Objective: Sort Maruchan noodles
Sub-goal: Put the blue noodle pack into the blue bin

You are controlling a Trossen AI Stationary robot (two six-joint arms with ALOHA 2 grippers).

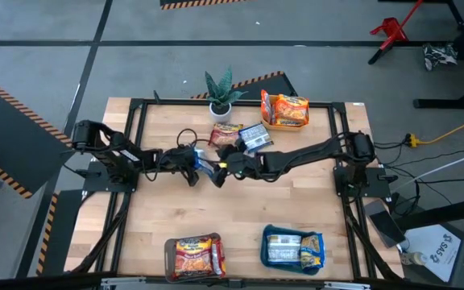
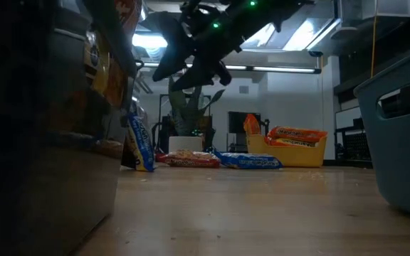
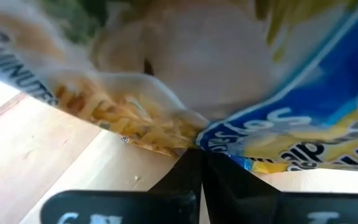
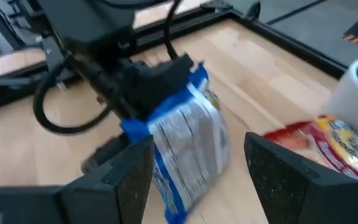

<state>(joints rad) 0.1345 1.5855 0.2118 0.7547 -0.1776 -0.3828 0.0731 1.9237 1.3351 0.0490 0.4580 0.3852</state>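
A blue-labelled Maruchan packet [image 1: 209, 167] stands near upright at mid-table, shut in my left gripper [image 1: 200, 163]. In the low view the packet [image 2: 140, 142] shows on edge beside a dark near tray. My right gripper [image 4: 201, 142] hovers open just to its right and higher up [image 2: 191, 71]. Its fingers stand either side of the packet [image 4: 188, 146], and I see no touch. A red packet [image 1: 225, 133] and a blue-and-white one [image 1: 254, 137] lie flat near the plant. My left gripper [image 3: 201, 167] pinches the blue packet by its sealed lower edge [image 3: 213, 138] between its two shut fingers, coming slanted down from the table's left. The packet stands tilted above the hold, and its lower edge [image 2: 143, 168] is at the table top.
A yellow tray [image 1: 284, 111] with orange packets sits at the far edge, beside a potted plant [image 1: 221, 95]. A brown tray [image 1: 193, 256] with red packets and a teal tray [image 1: 294, 247] with blue packets sit at the near edge. Bare wood lies between.
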